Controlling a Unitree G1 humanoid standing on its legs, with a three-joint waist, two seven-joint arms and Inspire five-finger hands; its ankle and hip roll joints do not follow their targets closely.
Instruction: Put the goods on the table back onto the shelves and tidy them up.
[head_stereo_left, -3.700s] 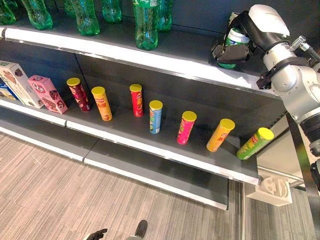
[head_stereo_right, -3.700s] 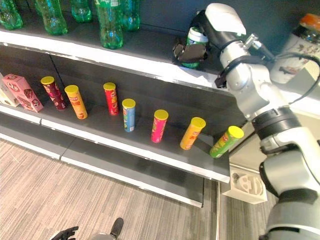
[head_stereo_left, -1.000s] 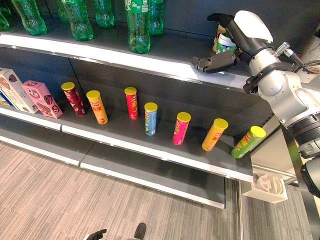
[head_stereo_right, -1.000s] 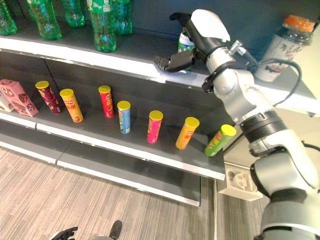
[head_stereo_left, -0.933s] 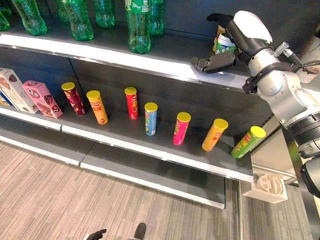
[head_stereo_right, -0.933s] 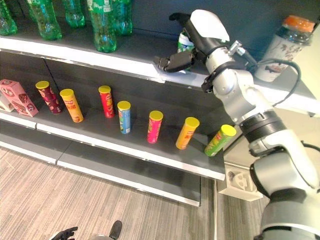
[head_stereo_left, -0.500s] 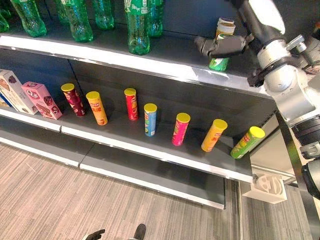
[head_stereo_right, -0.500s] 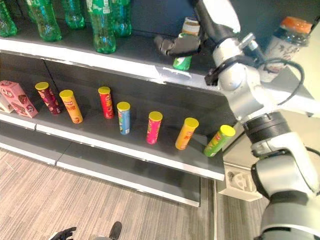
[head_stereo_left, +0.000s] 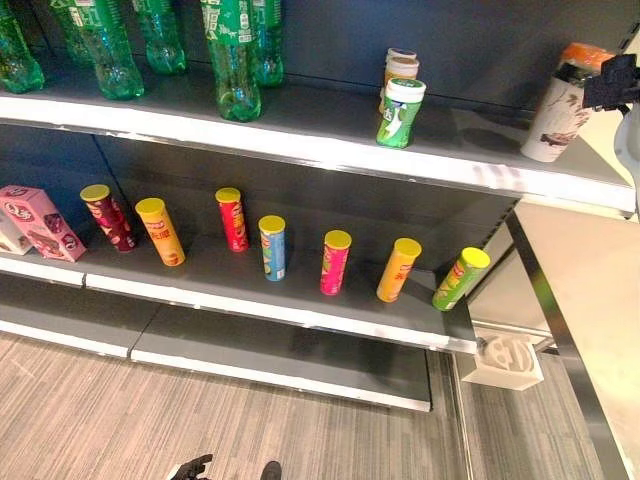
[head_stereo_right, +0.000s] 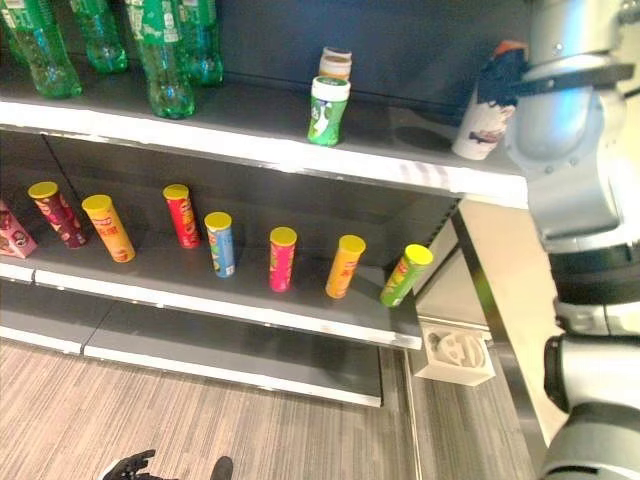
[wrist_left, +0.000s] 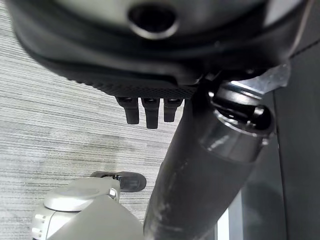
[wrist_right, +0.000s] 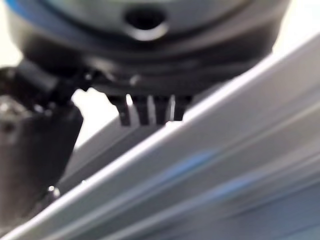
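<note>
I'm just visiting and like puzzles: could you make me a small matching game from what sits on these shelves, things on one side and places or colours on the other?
Things:
1. green can
2. pink box
3. green bottle
4. blue tube

Places or looks:
A. far left of the lower shelf
B. yellow lid, between a red tube and a pink tube
C. upper shelf, white lid
D. upper shelf, tall, clear plastic

Pairs: 1-C, 2-A, 3-D, 4-B

Grey wood-grain floor (head_stereo_left: 70, 420), white socket block (head_stereo_left: 503, 358) beside shelf base
</note>
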